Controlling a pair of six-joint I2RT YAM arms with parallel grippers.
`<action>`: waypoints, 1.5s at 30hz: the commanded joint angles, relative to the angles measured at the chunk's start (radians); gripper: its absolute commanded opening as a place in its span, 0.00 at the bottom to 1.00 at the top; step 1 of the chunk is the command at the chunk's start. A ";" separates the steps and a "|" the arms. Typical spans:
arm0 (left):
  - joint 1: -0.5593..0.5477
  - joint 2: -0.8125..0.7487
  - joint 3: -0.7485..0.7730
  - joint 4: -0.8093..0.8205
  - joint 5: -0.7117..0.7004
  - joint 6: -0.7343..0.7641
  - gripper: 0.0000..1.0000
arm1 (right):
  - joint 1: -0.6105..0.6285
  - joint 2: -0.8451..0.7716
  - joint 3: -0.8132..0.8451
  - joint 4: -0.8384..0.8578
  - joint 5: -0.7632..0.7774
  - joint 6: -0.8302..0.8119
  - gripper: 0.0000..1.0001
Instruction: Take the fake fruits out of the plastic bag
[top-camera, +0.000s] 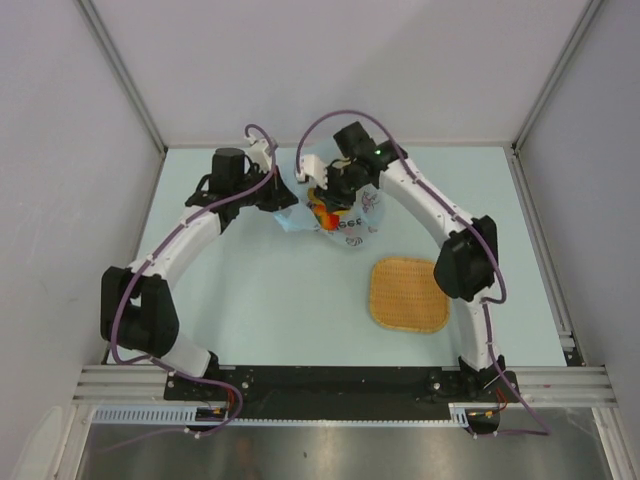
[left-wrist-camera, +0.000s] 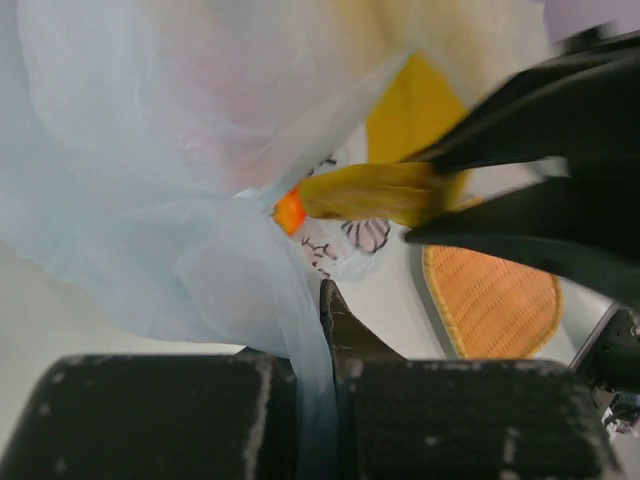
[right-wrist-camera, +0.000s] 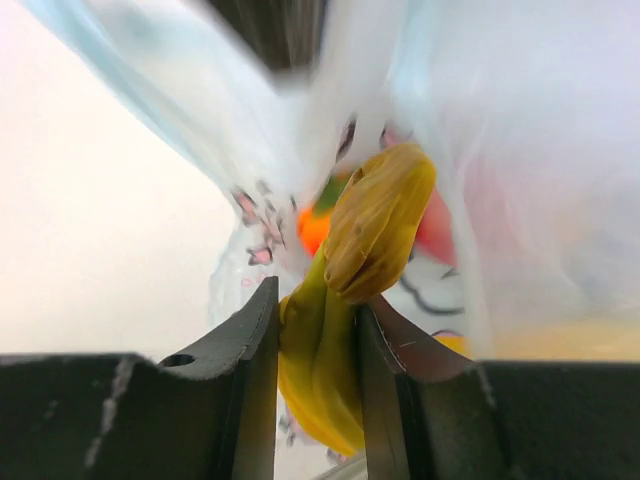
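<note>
Lifting the banana out at the bag's mouth

Nearest, on the right of the pale blue-green desk (top-camera: 270, 290), a woven orange-yellow square mat (top-camera: 407, 293) lies flat, well apart from the work. Both arms reach past it to the far middle of the desk, where the crinkly, translucent light-blue plastic bag (top-camera: 365, 232) with a dark-line print sits.

The left jaws are pressed together on a fold of the bag's film. In the left wrist view the film runs straight down between them, so that arm anchors the bag. The right jaws pinch the glossy yellow plastic banana (right-wrist-camera: 375, 215) along its lower half, and its blunt end stands out beyond their tips.

Just behind the banana, a small red-orange plastic fruit with a green top (right-wrist-camera: 313, 228) and a red plastic fruit (right-wrist-camera: 437, 225) show among the film. Both appear to be inside the bag.

The step in hand looks like the extraction of the banana, with the grip already made. Film crowds both sides of the banana, and I cannot tell whether it is wholly clear of the mouth.

The next move probably calls for the right arm to draw up and away while the left keeps its hold on the bag, so the film does not ride up with the fruit. The banana could then be set on open desk, perhaps near the mat.
</note>
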 joint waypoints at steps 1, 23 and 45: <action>0.005 0.012 0.074 0.076 0.027 -0.018 0.01 | -0.015 -0.086 0.203 -0.127 -0.227 0.249 0.07; 0.002 0.083 0.100 0.077 0.036 -0.021 0.02 | -0.247 -0.245 0.352 0.055 -0.665 1.016 0.01; -0.009 0.060 0.098 0.004 -0.038 0.138 0.04 | -0.375 -0.837 -0.778 -0.215 -0.105 0.380 0.00</action>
